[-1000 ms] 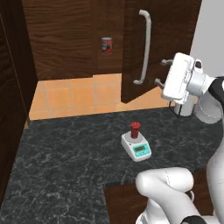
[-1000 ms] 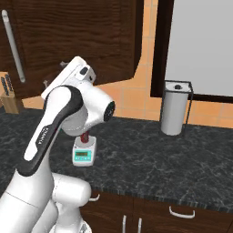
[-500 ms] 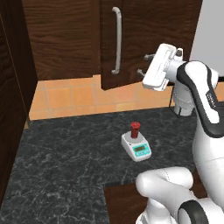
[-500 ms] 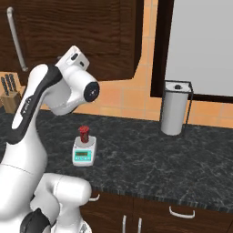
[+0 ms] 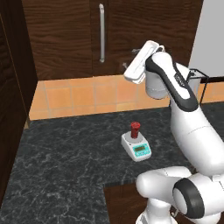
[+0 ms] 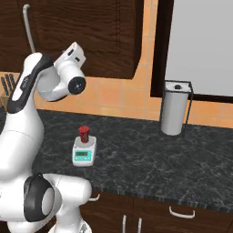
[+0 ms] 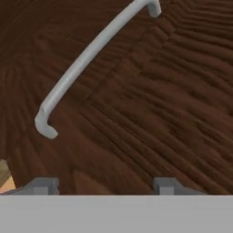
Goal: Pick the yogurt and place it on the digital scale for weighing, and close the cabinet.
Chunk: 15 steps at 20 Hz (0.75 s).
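The small red yogurt (image 5: 135,128) (image 6: 83,133) stands upright on the round platter of the white digital scale (image 5: 139,150) (image 6: 83,155), out on the dark counter. High above it my gripper (image 5: 127,59) (image 7: 103,186) is open and holds nothing. Its fingertips (image 7: 42,185) are right at the face of the dark brown cabinet door (image 5: 131,30) (image 7: 150,104). That door looks flush with its neighbour. The long silver bar handle (image 5: 101,33) (image 7: 86,59) (image 6: 28,28) runs just left of the hand.
A paper-towel holder (image 6: 175,107) (image 5: 195,77) stands on the counter to the right of the scale. A knife block (image 6: 6,85) sits behind my arm at the left. Orange tiles (image 5: 78,94) line the wall under the cabinet. A tall dark panel (image 5: 11,109) bounds the left side.
The cabinet door has swung leftward from half open to flush with the front. My hand moved left with it against its face. Yogurt and scale have stayed put.
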Available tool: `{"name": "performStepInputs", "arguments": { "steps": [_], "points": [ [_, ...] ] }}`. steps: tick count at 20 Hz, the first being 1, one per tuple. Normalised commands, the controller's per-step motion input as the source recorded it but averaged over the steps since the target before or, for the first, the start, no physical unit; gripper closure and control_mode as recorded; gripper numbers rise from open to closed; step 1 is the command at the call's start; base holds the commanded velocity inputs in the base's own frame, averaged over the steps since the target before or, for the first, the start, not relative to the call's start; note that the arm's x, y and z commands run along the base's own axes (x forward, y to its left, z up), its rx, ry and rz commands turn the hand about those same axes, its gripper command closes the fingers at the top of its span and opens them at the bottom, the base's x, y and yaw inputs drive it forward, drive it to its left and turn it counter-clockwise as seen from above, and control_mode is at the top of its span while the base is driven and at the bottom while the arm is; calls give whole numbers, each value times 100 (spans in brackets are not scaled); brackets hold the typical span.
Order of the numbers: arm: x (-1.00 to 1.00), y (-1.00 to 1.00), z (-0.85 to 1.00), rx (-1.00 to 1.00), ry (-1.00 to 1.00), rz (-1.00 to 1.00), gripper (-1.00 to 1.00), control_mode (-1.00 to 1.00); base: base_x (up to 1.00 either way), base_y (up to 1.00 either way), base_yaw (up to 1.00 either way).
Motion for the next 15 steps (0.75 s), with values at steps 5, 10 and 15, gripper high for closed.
{"name": "performStepInputs", "arguments": {
  "steps": [5, 10, 15],
  "points": [
    [29, -11, -18, 1, -1, -5, -100, -100, 0, 0, 0],
    [-100, -46, 18, 5, -8, 0, -100, -100, 0, 0, 0],
    [-99, -32, 60, 1, -4, 0, -100, -100, 0, 0, 0]
  ]
}}
